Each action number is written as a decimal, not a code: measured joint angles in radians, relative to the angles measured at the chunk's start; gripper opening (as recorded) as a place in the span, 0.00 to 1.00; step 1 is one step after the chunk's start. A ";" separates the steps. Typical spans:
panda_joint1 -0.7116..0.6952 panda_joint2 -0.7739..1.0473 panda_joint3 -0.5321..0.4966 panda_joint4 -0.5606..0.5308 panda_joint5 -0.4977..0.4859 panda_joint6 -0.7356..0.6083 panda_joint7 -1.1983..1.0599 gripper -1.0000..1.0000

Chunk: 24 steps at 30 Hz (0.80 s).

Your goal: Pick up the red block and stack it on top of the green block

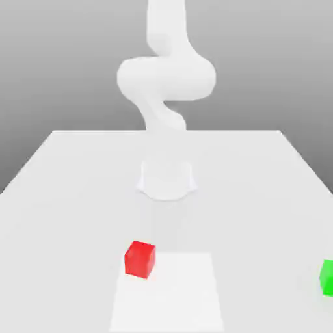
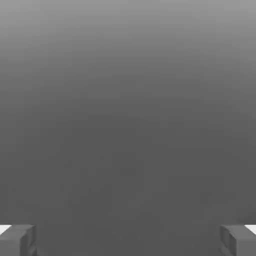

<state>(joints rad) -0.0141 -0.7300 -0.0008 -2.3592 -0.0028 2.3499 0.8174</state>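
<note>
The red block (image 1: 140,259), a small glossy cube, sits on the white table (image 1: 65,195) near the front, a little toward the exterior view's left. At the far edge of the exterior view's right stands the green block (image 1: 327,276), partly cut off by the frame. The two cubes are far apart. In the hand view my gripper (image 2: 128,241) is open: its grey fingertips (image 2: 18,240) stand wide apart with nothing between them, facing a plain grey background.
The white arm (image 1: 166,78) rises from its round base (image 1: 167,179) at the table's middle, behind the red block. A brighter rectangular patch (image 1: 169,293) lies on the table just beside the red block, toward the front.
</note>
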 joint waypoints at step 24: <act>-0.119 0.898 -0.017 -0.480 0.025 0.657 0.123 0.50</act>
<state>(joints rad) -0.1326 0.1675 -0.0177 -2.8392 0.0221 3.0070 0.9403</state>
